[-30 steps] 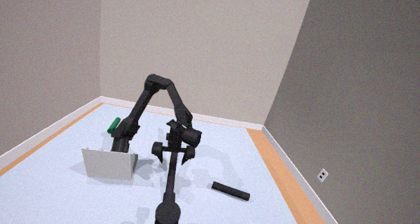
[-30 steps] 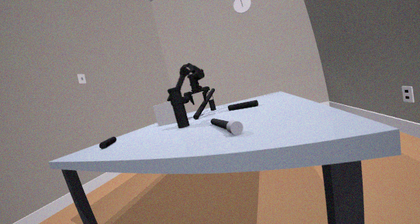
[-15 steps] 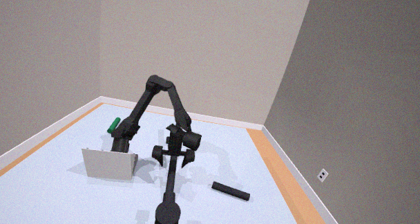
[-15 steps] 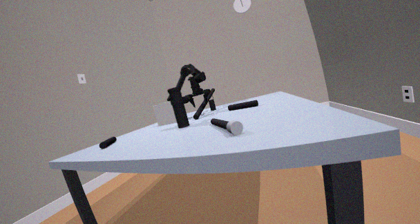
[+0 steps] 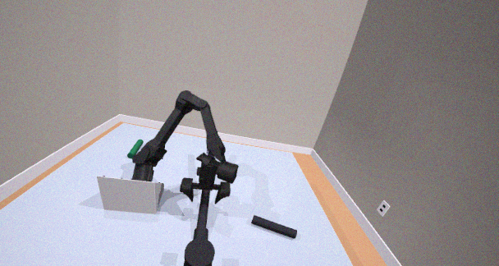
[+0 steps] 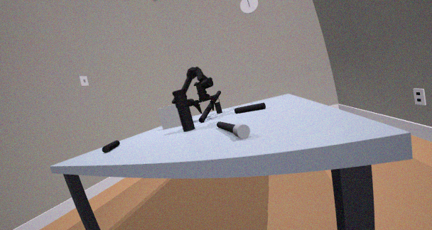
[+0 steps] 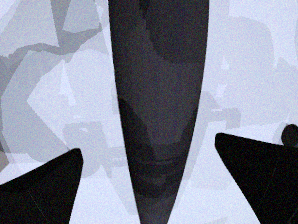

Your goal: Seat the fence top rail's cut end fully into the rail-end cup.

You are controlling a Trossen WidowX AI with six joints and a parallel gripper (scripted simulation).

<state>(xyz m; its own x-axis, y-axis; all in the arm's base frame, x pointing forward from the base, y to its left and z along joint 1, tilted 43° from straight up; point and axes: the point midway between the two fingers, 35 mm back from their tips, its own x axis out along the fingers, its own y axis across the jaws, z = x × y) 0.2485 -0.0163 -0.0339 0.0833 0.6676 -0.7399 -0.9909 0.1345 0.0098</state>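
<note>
The rail [image 5: 202,219] [image 6: 207,112] [image 7: 158,63] is a long dark rod that leans up at a slant from the table. My gripper [image 5: 205,189] [image 6: 206,101] [image 7: 150,148] is open and straddles the rail partway along it. In the wrist view one finger stands on each side of the rail with a gap to it. A short dark upright stub [image 6: 218,108] stands by the rail's raised end. I cannot make out the big post, its band or the rail-end cup.
A grey board [image 5: 129,194] [image 6: 168,116] stands before the arm's base. A dark cylinder [image 5: 274,227] [image 6: 249,108] lies to the right. Another cylinder with a pale end [image 6: 234,129], a small dark one [image 6: 111,146] and a green one [image 5: 135,149] also lie on the table.
</note>
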